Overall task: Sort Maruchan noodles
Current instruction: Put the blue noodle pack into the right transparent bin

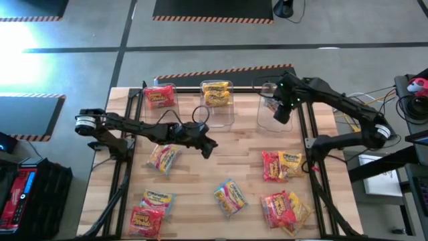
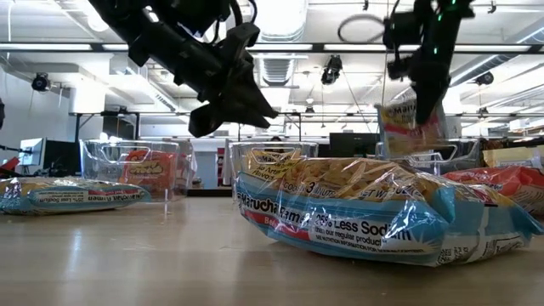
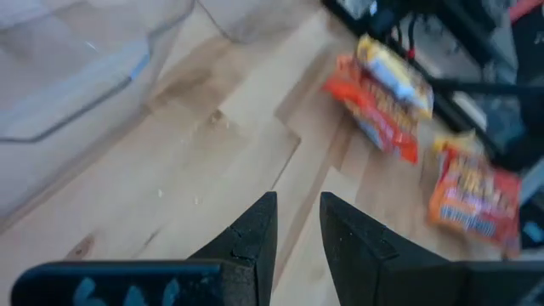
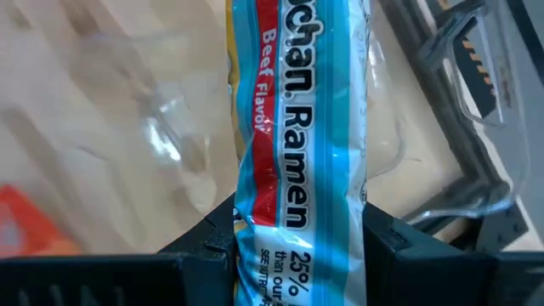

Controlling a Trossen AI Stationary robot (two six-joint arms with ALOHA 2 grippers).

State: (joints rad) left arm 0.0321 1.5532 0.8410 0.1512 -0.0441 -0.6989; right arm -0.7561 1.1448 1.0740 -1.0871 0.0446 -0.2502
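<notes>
Sorting is only partly done: the red packet [image 1: 159,98] sits in the left clear bin [image 1: 167,88] and a yellow one [image 1: 216,94] in the middle bin [image 1: 231,114]. Above the right bin [image 1: 262,115], seemingly empty, the right gripper [image 1: 281,112] pinches a blue-trimmed beef packet [image 4: 297,153]. Mid-table, the left gripper [image 1: 208,148] hangs empty, fingers slightly apart. Roughly nine loose packets [image 1: 230,199] remain on the table [image 1: 200,181].

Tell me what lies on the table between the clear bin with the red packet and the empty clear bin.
The high view shows a third clear plastic bin holding a yellow crinkly noodle packet, between the red-packet bin and the empty bin.
</notes>
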